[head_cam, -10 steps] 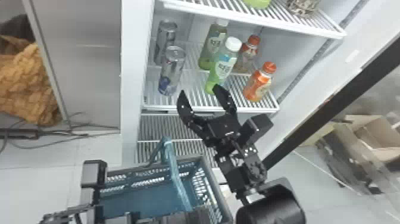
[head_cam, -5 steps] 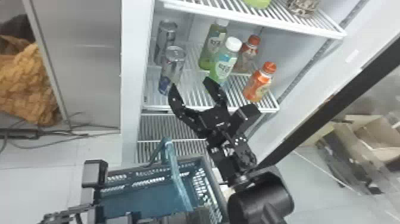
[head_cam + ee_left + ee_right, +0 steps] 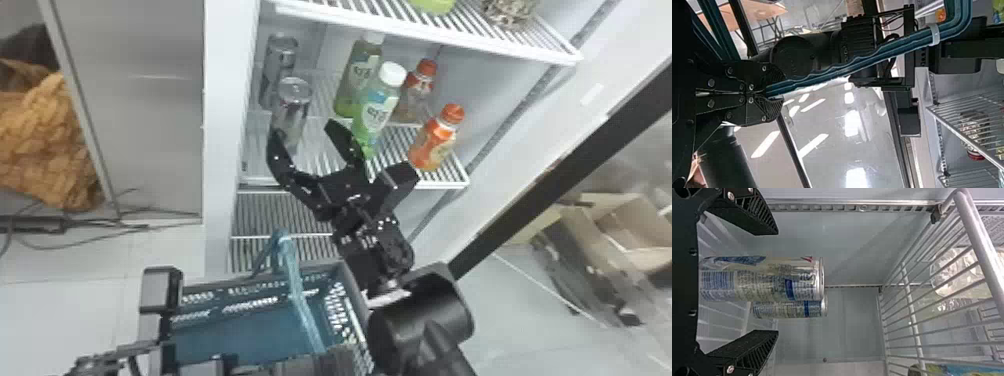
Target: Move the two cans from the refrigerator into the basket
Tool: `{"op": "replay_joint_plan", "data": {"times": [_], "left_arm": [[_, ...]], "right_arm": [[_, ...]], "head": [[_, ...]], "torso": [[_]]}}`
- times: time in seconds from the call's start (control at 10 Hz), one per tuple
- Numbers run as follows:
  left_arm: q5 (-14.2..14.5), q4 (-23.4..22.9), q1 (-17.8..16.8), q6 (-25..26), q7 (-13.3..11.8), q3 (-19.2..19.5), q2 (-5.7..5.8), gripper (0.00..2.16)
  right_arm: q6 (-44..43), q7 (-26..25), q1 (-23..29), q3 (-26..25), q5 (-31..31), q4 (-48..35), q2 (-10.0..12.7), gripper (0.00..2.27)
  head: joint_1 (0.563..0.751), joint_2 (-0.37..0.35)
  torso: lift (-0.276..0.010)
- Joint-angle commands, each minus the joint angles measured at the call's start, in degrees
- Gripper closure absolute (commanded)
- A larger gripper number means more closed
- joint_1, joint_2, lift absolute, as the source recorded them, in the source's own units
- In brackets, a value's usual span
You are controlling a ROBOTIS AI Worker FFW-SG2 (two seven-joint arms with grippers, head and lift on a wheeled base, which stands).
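Two to go, seemingly: leaving near can (image 3: 291,110) and far can (image 3: 280,55) at left of shelf (image 3: 430,185); holding right gripper (image 3: 777,282) wide open, empty; clamping basket handle (image 3: 848,67) with left gripper (image 3: 766,93).

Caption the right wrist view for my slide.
Open right hand faces two cans, the nearer partly overlapping the farther, inside the refrigerator.
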Motion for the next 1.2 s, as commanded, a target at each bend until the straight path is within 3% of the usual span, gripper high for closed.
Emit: {"op": "replay_joint_plan", "data": {"times": [0.0,0.9,1.1], "left_arm": [[0.0,0.1,0.0,-0.1,0.0,0.0,0.0,1.19],[0.4,0.3,-0.2,-0.6,0.1,-0.2,0.0,1.19],[0.4,0.4,-0.3,-0.6,0.2,-0.2,0.0,1.19]], "right_arm": [[0.0,-0.1,-1.1,0.3,0.1,1.0,0.0,0.11],[0.4,-0.1,-8.8,4.2,-1.4,8.9,0.0,0.16],[0.8,-0.3,-10.1,5.2,-1.7,9.4,-0.1,0.38]], "head": [[0.695,-0.339],[0.695,-0.303],[0.695,-0.294]], "torso": [[-0.276],[-0.276],[-0.276]]}}
